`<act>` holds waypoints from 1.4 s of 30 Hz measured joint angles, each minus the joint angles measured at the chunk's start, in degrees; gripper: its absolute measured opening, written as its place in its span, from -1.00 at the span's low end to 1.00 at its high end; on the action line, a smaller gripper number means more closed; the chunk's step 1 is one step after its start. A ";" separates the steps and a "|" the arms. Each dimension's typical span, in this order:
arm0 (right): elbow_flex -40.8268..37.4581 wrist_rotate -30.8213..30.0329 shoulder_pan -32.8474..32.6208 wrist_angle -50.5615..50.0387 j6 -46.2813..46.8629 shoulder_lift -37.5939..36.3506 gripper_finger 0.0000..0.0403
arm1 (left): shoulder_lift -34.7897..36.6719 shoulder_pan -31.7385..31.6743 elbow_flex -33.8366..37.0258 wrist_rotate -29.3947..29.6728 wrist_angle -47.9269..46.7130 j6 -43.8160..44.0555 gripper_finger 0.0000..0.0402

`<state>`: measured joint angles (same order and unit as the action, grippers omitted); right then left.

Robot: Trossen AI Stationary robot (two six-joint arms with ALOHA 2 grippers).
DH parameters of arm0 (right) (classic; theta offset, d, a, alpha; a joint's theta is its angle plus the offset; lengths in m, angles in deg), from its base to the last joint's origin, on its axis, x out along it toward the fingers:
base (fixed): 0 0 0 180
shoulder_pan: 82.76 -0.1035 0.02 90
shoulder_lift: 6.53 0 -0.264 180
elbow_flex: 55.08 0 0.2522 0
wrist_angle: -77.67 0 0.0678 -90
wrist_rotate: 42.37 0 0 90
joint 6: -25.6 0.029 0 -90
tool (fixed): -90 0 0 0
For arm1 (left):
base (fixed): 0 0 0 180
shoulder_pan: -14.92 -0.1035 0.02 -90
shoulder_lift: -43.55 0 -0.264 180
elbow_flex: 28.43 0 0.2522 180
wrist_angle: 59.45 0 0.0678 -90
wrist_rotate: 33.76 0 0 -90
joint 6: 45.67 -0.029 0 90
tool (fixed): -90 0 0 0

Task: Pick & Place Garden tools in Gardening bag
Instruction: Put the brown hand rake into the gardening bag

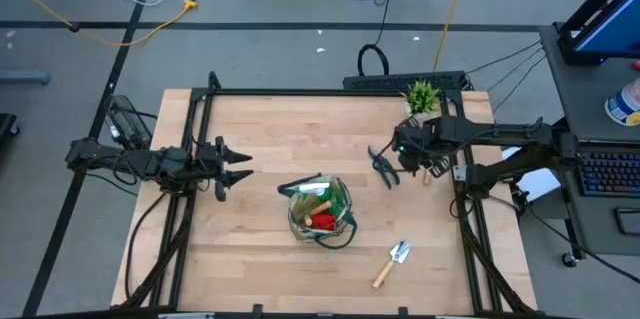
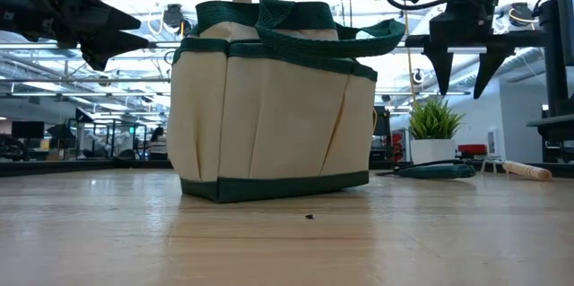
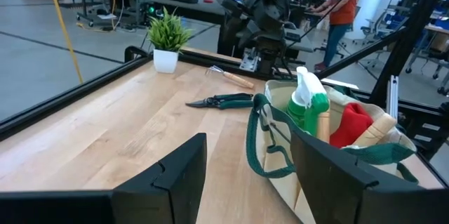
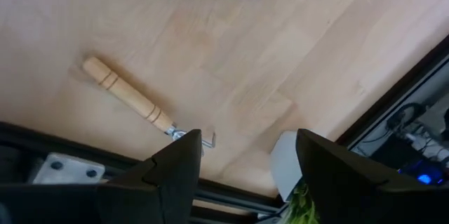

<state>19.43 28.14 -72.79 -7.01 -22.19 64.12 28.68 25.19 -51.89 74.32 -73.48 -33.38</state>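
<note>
The beige gardening bag with green trim stands mid-table, holding a green-white spray bottle, a red glove and a wooden handle. Dark pruning shears lie flat to its far right. The wooden-handled mini rake lies beside them, near the right edge. One trowel lies near the front. My right gripper is open, points down and hovers above the rake and shears. My left gripper is open and empty, raised left of the bag.
A small potted green plant stands at the far right corner, close to my right arm. The black frame rail runs along the table's edges. A person stands in the room beyond the table. Bare wood lies left of the bag.
</note>
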 joint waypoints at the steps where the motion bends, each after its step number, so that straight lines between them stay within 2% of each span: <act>1: 0.00 0.02 0.00 0.00 -0.63 0.00 0.11 | 0.00 0.00 0.00 0.01 0.00 0.00 0.05; 4: 0.00 0.40 0.00 0.03 -0.99 0.00 0.11 | 0.00 0.00 0.00 0.01 0.00 0.04 0.05; 9: 0.00 4.59 -0.39 0.02 -0.94 0.00 0.11 | 0.00 0.00 0.00 0.04 0.05 1.30 0.05; 19: 0.00 4.76 -2.67 0.40 -0.91 0.00 0.11 | 0.00 0.00 0.00 0.01 0.04 1.80 0.05; 24: 0.00 5.08 -2.60 0.46 1.87 0.00 0.11 | 0.00 0.00 0.00 0.01 0.04 -1.07 0.05; 30: -0.26 10.62 -2.60 -0.35 1.79 -0.01 0.11 | -0.01 0.00 0.00 0.01 0.04 -1.51 0.05; 42: -10.26 12.00 -2.60 -0.26 1.01 -0.02 0.11 | -0.02 0.00 0.00 -0.03 -0.92 -1.46 0.05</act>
<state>9.17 40.14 -75.39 -7.27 -21.18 64.10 28.66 25.19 -51.89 74.28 -74.40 -34.84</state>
